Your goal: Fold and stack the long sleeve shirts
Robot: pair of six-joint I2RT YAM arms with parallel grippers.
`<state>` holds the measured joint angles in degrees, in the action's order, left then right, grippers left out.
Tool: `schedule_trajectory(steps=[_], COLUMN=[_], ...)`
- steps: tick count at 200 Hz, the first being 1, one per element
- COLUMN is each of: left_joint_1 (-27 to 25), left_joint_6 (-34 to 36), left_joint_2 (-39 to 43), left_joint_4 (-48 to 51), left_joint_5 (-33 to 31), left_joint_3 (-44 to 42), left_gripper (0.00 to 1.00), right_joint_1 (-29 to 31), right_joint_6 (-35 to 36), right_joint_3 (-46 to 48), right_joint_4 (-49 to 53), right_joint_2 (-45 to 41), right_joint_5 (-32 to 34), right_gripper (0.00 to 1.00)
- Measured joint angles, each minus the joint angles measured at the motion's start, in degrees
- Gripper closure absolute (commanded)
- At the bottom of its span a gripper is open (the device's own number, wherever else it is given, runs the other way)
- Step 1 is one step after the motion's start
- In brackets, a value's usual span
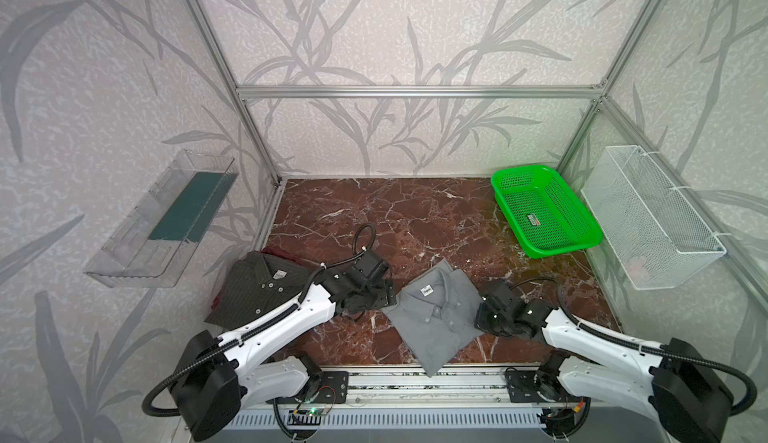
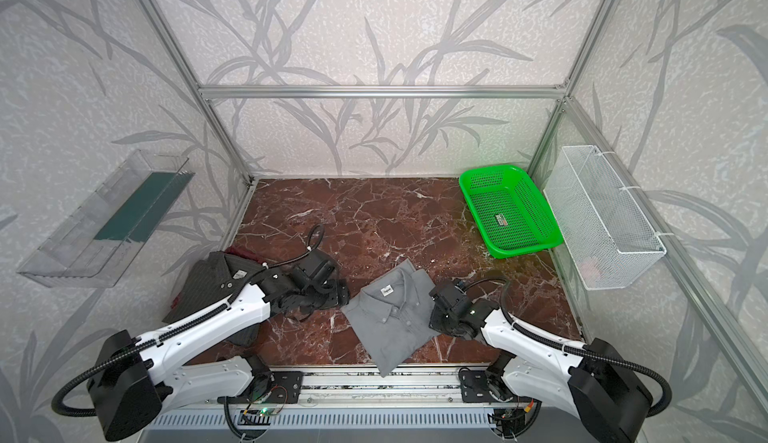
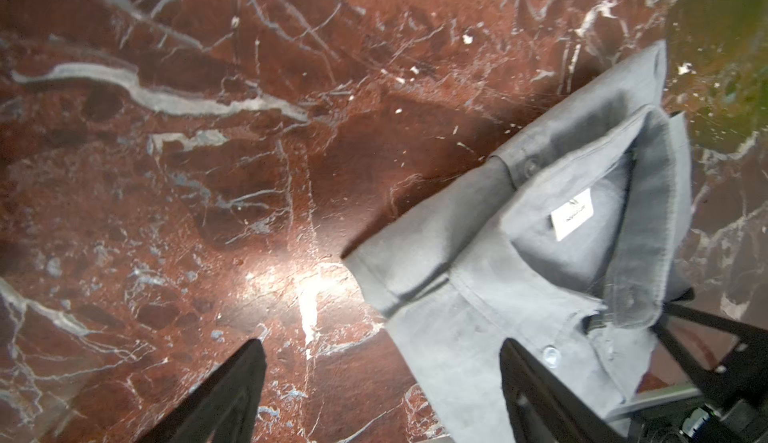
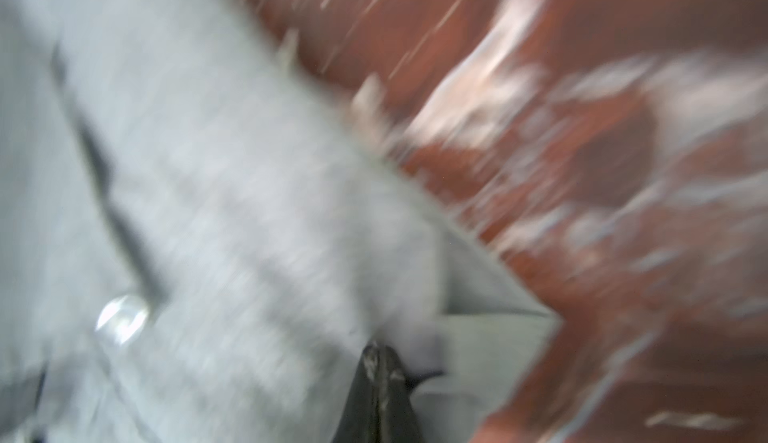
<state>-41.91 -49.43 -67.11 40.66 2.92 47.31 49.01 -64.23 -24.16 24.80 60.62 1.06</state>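
A mid-grey long sleeve shirt (image 1: 432, 320) (image 2: 390, 320) lies folded, collar away from me, in the middle of the marble table (image 1: 415, 220). A dark pinstriped long sleeve shirt (image 1: 253, 291) (image 2: 208, 283) lies folded at the left, partly under my left arm. My left gripper (image 1: 388, 295) (image 3: 382, 362) is open at the grey shirt's (image 3: 519, 274) left edge, one finger over the cloth and one over bare marble. My right gripper (image 1: 482, 312) (image 4: 378, 353) is shut, its tips against the right edge of the grey shirt (image 4: 208, 171). The right wrist view is blurred.
A green mesh basket (image 1: 557, 250) (image 2: 515, 250) stands at the back right. Beside it a white wire basket (image 1: 652, 220) hangs on the right wall. A clear tray (image 1: 166, 220) hangs on the left wall. Red cloth (image 1: 282, 252) peeks from under the pinstriped shirt.
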Motion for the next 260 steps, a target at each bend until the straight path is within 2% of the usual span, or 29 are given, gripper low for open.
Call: schedule_trajectory(steps=[21, 35, 56, 80, 118, 158, 188, 222, 260], left_joint_1=[0.02, 0.02, -0.28, -0.79, -1.68, -5.68, -7.15, -7.50, -8.72], left_joint_6=[1.73, 1.86, 1.14, -0.70, -2.99, -6.12, -10.97, -15.85, -20.52], left_joint_2=[0.00, 0.17, 1.88, 5.57, 8.17, 10.54, 12.39, 14.62, 14.73], left_joint_4=[1.07, 2.01, 3.39, 4.66, 2.78, -4.52, -12.76, -19.56, -27.58], left_joint_5=[1.73, 2.78, 3.78, 4.55, 6.27, 7.89, 10.34, 11.17, 12.00], left_joint_3=[0.57, -0.48, -4.57, -9.92, -13.70, -16.59, -23.93, -26.64, -29.55], left_gripper=[0.06, 0.04, 0.02, 0.01, 0.01, 0.01, 0.01, 0.01, 0.06], right_joint_1=[9.81, 13.60, 14.86, 13.14, 1.49, -5.64, -7.37, -9.27, -10.12], right_joint_6=[-4.35, -5.70, -4.63, 0.15, 12.48, 21.51, 25.66, 28.09, 29.42], right_joint_3=[-2.71, -6.67, -13.38, -17.11, -17.22, -14.38, -9.68, -6.19, -5.20], right_joint_4=[0.50, 1.97, 5.16, 7.69, 10.36, 8.26, 4.92, 0.22, -3.93], right_joint_2=[2.62, 5.29, 6.10, 3.87, 3.10, 4.13, 4.04, 3.98, 8.00], right_joint_5=[1.68, 2.54, 4.94, 7.39, 5.77, 0.37, -3.63, -7.13, -9.84], right_gripper=[0.77, 0.68, 0.41, 0.32, 0.30, 0.30, 0.30, 0.30, 0.31])
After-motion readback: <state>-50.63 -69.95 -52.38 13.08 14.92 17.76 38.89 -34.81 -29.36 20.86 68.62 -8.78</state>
